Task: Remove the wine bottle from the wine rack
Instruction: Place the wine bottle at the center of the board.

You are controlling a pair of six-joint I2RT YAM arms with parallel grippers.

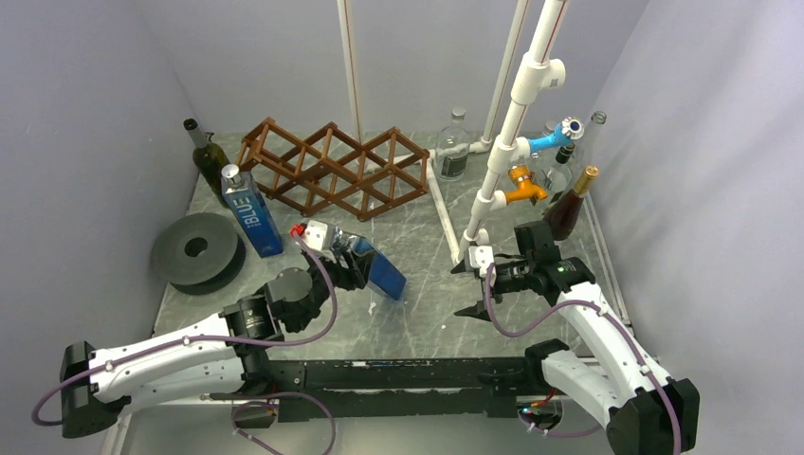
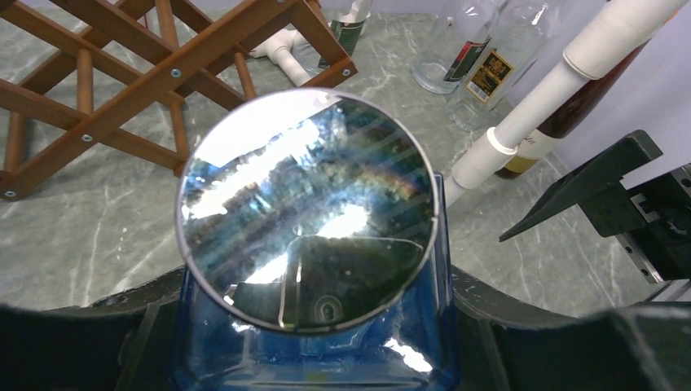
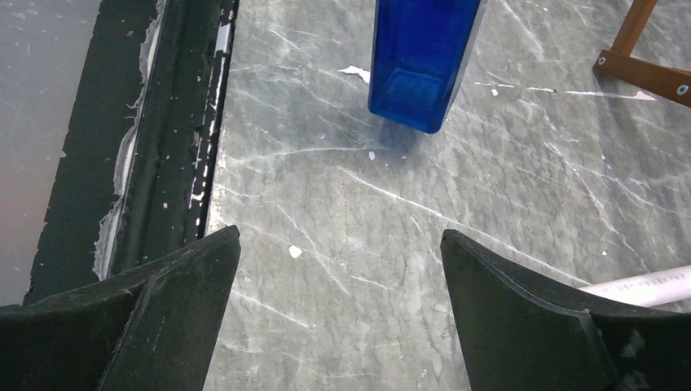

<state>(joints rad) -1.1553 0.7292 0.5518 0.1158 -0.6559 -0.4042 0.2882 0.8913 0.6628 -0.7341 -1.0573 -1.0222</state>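
Judging by the top view, is the removal done? — Reader

Largely, it seems. Every visible cell of the wine rack point(image 1: 332, 169) is bare. The blue wine bottle point(image 1: 381, 275) is out, clamped between the fingers of the left claw point(image 1: 349, 265), with the rack just beyond the claw. What appears left is to set the bottle down on the tabletop point(image 1: 417, 237) and let go. — Legend

How does the left arm lie? — Reader

It is bent sharply at the elbow, claw held well above the tabletop, wrist turned so that the bottle tilts. The round silver top faces the wrist camera and the square base slants down and away to the claw's right. Whether the base touches the tabletop cannot be told. — Legend

And the right claw point(image 1: 466, 290)? — Reader

Spread wide and empty, it hovers above the tabletop. The bottle's base is ahead of it and apart, and a white pipe point(image 3: 644, 285) runs beside one finger. — Legend
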